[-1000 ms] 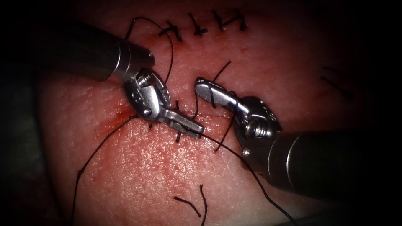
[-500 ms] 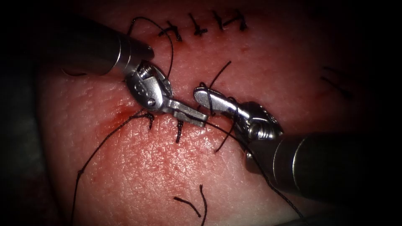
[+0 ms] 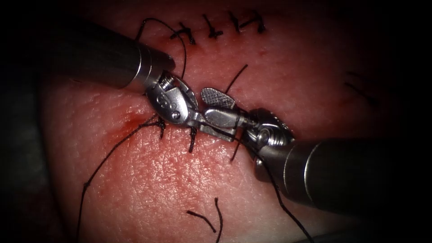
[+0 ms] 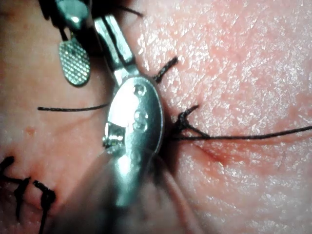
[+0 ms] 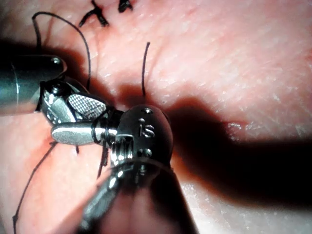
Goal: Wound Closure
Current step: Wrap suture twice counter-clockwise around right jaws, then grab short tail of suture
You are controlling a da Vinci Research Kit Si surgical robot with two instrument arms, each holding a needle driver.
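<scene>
Two needle drivers meet tip to tip over the tissue (image 3: 148, 180). The right tool (image 3: 215, 107) is spread wide, thread (image 3: 288, 211) wrapped around it. The left tool (image 3: 220, 130), clenched on thread, points rightward between the open jaws.

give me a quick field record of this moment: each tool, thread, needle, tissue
left tool: jaws shut on the thread, tip meeting the right tool
right tool: jaws open, one textured jaw face up, thread wound round it
thread: runs from the stitches at the cut across the tissue on the left; another strand trails past the right tool's shaft
needle: cannot tell where
tissue: red fluid left of the tools; finished stitches above; cut ends below
</scene>
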